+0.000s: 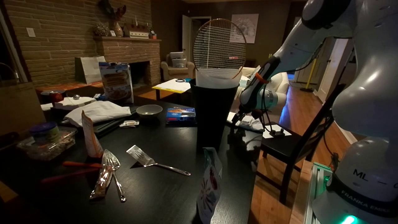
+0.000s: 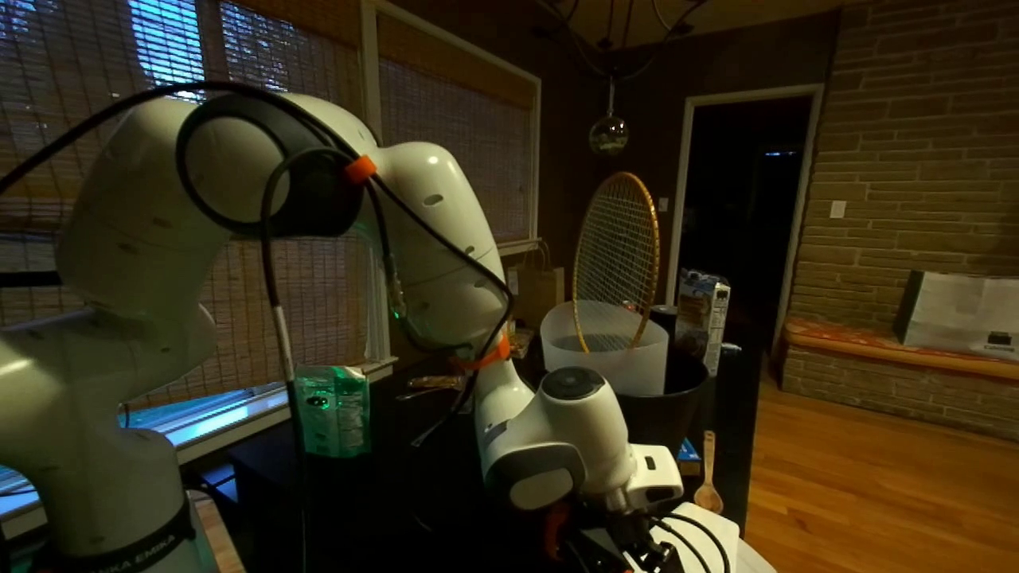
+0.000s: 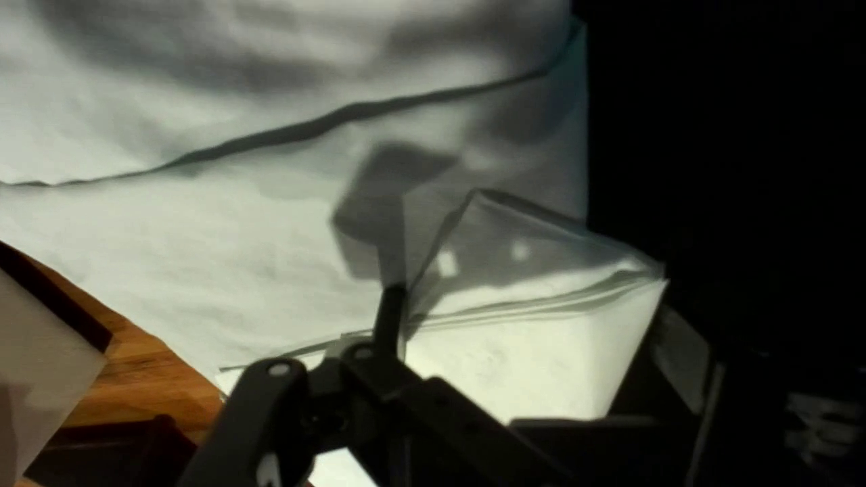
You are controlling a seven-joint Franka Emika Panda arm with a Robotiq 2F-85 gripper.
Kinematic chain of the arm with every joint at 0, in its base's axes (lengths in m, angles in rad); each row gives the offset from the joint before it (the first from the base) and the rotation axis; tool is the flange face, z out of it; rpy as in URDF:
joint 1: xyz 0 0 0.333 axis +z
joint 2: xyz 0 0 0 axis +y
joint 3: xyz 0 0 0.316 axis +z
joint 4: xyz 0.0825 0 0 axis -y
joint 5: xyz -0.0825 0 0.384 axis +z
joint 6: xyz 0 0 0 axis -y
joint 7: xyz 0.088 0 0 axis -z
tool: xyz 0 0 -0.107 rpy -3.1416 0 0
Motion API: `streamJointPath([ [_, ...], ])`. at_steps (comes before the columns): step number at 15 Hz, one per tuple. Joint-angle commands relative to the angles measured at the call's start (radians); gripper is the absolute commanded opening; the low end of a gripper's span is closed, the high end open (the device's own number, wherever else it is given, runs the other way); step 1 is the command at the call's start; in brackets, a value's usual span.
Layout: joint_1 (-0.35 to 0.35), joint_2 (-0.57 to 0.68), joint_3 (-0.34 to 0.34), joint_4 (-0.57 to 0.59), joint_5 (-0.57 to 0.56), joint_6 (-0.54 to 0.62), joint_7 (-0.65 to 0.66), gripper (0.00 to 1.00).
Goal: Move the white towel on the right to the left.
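The white towel on the right lies folded and rumpled at the table's edge in an exterior view. It shows at the bottom in an exterior view, and fills much of the wrist view. My gripper is open, one dark finger left and one right of a folded towel corner. Whether the fingers touch the towel, I cannot tell. The gripper is just over the towel in an exterior view and partly cut off in an exterior view. Another white cloth lies at the table's far left.
A tall black bin with a racket stands beside the gripper. A blue box, a bowl, a spatula and a bag are on the dark table. A chair stands by the table's edge.
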Motion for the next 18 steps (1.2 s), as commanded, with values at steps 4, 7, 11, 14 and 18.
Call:
streamJointPath([
  [4, 0.011, 0.026, -0.02, 0.058, -0.012, -0.095, 0.037, 0.39],
  [7, -0.009, -0.02, 0.009, 0.028, 0.001, -0.136, 0.019, 0.19],
  [11, -0.002, -0.061, 0.006, 0.017, 0.022, -0.183, 0.013, 0.0],
  [14, -0.016, -0.091, 0.021, -0.02, 0.042, -0.256, -0.016, 0.02],
  [18, -0.17, -0.221, 0.23, -0.24, 0.152, -0.286, -0.221, 0.02],
])
